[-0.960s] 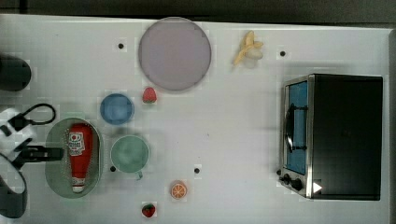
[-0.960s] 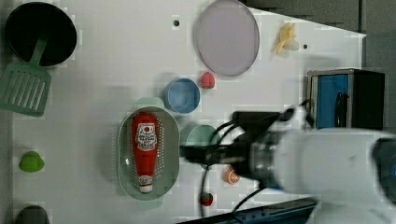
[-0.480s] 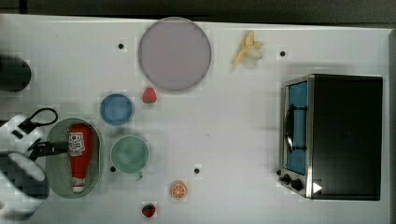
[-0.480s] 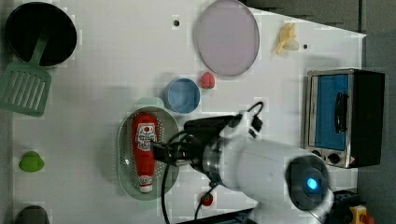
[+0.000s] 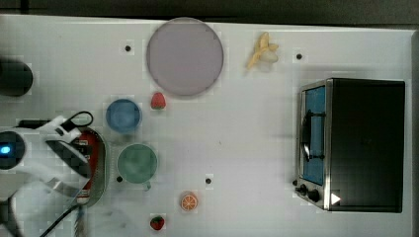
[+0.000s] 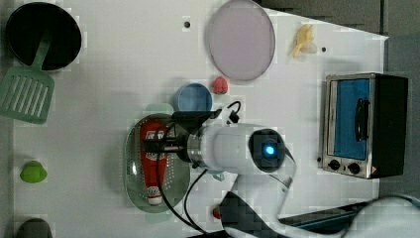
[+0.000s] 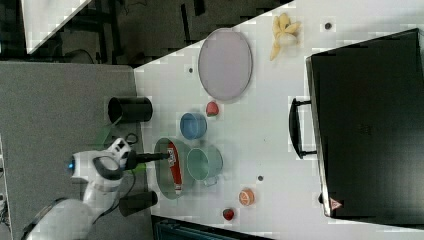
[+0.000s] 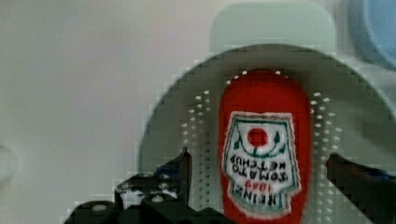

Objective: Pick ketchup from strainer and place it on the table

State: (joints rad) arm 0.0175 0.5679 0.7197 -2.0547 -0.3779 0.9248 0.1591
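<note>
The ketchup [image 6: 150, 161] lies flat on its side in the strainer [image 6: 132, 171], cap toward the near edge of the tabletop [image 6: 109, 69] as the left view shows it, somewhat left of the tabletop's middle in that view. You can see the gripper [image 8: 257, 179] poised over the bottle with its jaws set wide, one finger on either side of the red body and neither touching it, so nothing is gripped yet. By my reading you are at the approach: the descent, the closing, the lift and the set-down on bare tabletop all remain. Moving right in the left view, the blue bowl [image 6: 193, 97] and a strawberry [image 6: 219, 85] sit just beyond the strainer, then the purple plate [image 6: 241, 39], and the toaster oven [image 6: 364, 125] stands near the tabletop's far right edge. The label in the wrist view reads "TOMATO KETCHUP", seen upside down; a brand line beneath it looks like "HEINZ", though you should treat that as uncertain.
</note>
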